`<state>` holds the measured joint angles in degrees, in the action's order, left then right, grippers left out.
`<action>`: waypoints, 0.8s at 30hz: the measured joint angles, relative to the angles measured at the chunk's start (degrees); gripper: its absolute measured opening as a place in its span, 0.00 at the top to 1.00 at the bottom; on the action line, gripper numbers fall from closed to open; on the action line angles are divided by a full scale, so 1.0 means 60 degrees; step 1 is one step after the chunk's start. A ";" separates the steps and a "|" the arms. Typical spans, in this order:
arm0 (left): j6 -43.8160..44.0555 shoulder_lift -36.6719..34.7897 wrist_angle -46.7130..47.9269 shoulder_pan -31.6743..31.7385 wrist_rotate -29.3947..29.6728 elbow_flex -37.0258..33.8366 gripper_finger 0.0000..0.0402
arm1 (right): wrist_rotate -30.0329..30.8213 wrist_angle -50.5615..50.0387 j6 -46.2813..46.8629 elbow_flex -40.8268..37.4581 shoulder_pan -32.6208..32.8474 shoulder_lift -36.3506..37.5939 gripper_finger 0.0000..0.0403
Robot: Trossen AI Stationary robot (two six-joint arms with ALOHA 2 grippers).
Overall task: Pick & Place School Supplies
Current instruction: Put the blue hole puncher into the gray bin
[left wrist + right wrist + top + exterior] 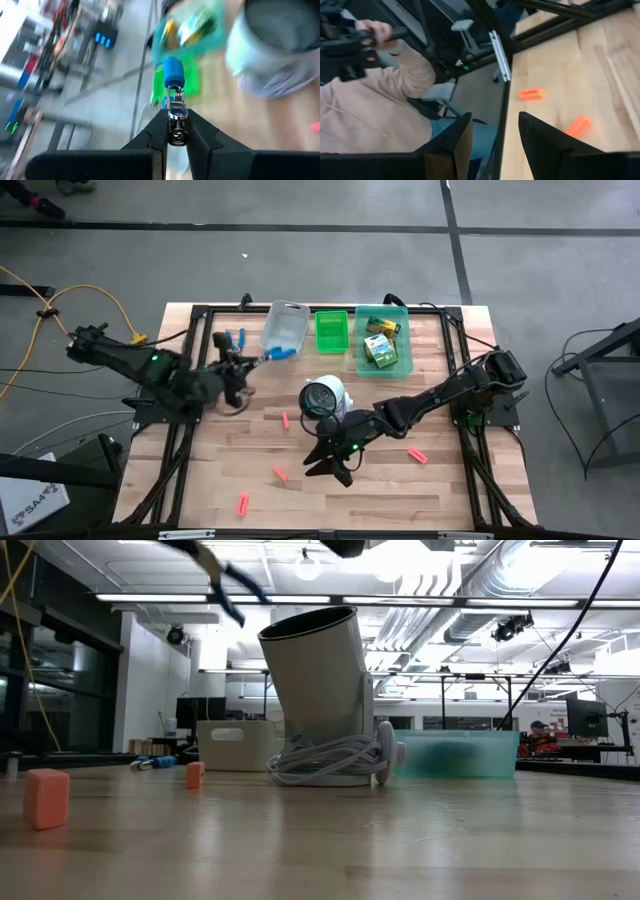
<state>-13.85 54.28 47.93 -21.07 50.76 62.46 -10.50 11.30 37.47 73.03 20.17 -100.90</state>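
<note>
My left gripper [252, 363] is shut on a small pair of blue-handled pliers [283, 353]. It holds them in the air beside the grey bin [284, 326]. The low view shows these pliers [226, 590] high above the table. A second pair of pliers [235, 340] lies flat on the wood left of that bin. Crayon boxes [381, 347] lie in the teal bin [398, 365]. Several red-pink stubs [286, 419] lie scattered on the table. My right gripper [322, 464] is open in front of the round white object [325, 395], with nothing between its fingers. My left gripper pinches the pliers' metal jaw end [175, 111] between its two fingertips [159, 131]. The pliers stick straight out beyond the fingers, in line with them. The blue handle [174, 73] is at the far, free end. They are lifted clear of the table.
The green bin [331, 331] stands between the grey and teal bins at the far edge. The white object with its coiled cord [325, 762] sits mid-table. Two stubs [531, 93] lie near the table's near edge, and a seated person [375, 100] shows beyond it.
</note>
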 joint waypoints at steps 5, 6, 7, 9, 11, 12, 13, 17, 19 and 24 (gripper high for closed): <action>-0.0501 0.0853 0.0153 0.1594 -0.0443 -0.0128 0.91 | 0.0010 0.0355 0.0000 0.0000 0.0211 0.0000 0.63; -0.0644 0.1096 0.0158 0.1839 -0.0490 -0.0131 0.91 | 0.0027 0.0398 0.0000 0.0000 0.0258 0.0000 0.63; -0.0770 0.1331 0.0110 0.2069 -0.0471 -0.0131 0.91 | 0.0101 0.0450 -0.0005 0.0000 0.0310 0.0000 0.63; -0.1111 0.1840 0.0045 0.2484 -0.0290 -0.0131 0.91 | 0.0260 0.0509 -0.0043 0.0000 0.0427 0.0000 0.63; -0.1464 0.2326 -0.0199 0.2819 -0.0045 -0.0134 0.91 | 0.0303 0.0525 -0.0149 0.0000 0.0545 0.0000 0.63; -0.1623 0.2573 -0.0335 0.2978 0.0051 -0.0131 0.91 | 0.0345 0.0570 -0.0188 -0.0005 0.0610 0.0000 0.63; -0.1778 0.2795 -0.0522 0.3150 0.0108 -0.0134 0.91 | 0.0418 0.0627 -0.0223 -0.0006 0.0681 0.0000 0.63; -0.2118 0.3567 -0.1175 0.3732 0.0075 -0.0134 0.91 | 0.0720 0.0673 -0.0306 -0.0007 0.1005 0.0000 0.63; -0.2124 0.3841 -0.1388 0.3949 0.0064 -0.0135 0.91 | 0.0891 0.0695 -0.0429 -0.0007 0.1206 0.0000 0.63; -0.1830 0.4293 -0.1939 0.4472 -0.0110 -0.0135 0.91 | 0.1499 0.0721 -0.0556 -0.0004 0.1733 0.0000 0.63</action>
<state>-24.83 80.04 36.30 5.76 50.10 61.65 -1.51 15.62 34.14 73.01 30.57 -100.90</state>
